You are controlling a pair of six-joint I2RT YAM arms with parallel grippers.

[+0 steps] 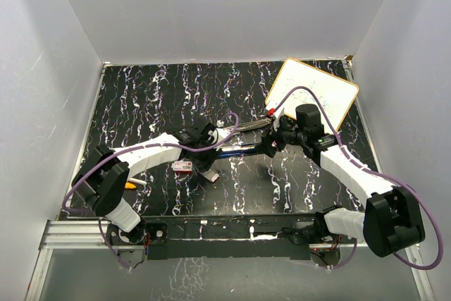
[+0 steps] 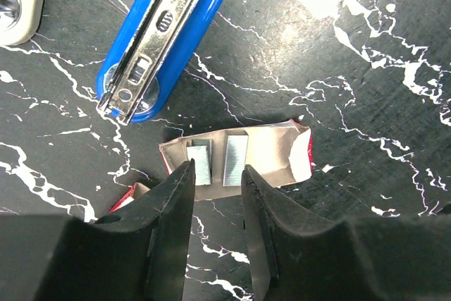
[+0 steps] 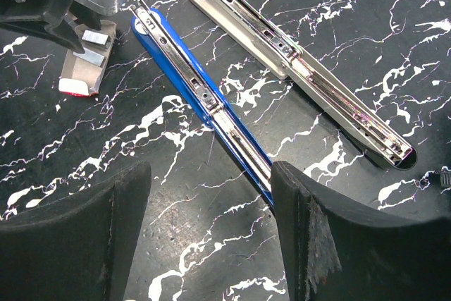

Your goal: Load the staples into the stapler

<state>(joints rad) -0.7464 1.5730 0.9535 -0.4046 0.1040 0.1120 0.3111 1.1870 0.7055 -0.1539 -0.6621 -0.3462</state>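
Observation:
The staples lie as two silvery strips in a small tan tray [image 2: 271, 153] with red flaps, flat on the table. My left gripper [image 2: 215, 172] hovers just over the tray's near edge, its jaws a narrow gap apart with the tray and staples showing between them. The red staple box [image 1: 183, 166] rests to the left of the tray. A blue stapler [image 3: 204, 96] is folded open with its metal channel facing up, right beside the tray. My right gripper [image 3: 211, 170] stands wide open over the blue stapler's rear end, which runs under the right finger [image 3: 331, 230], and grips nothing.
A second, beige-and-chrome stapler [image 3: 303, 68] lies open, parallel to the blue one on its far side. A small whiteboard [image 1: 313, 93] sits at the back right. An orange-and-white pen [image 1: 134, 183] lies near the left arm's base.

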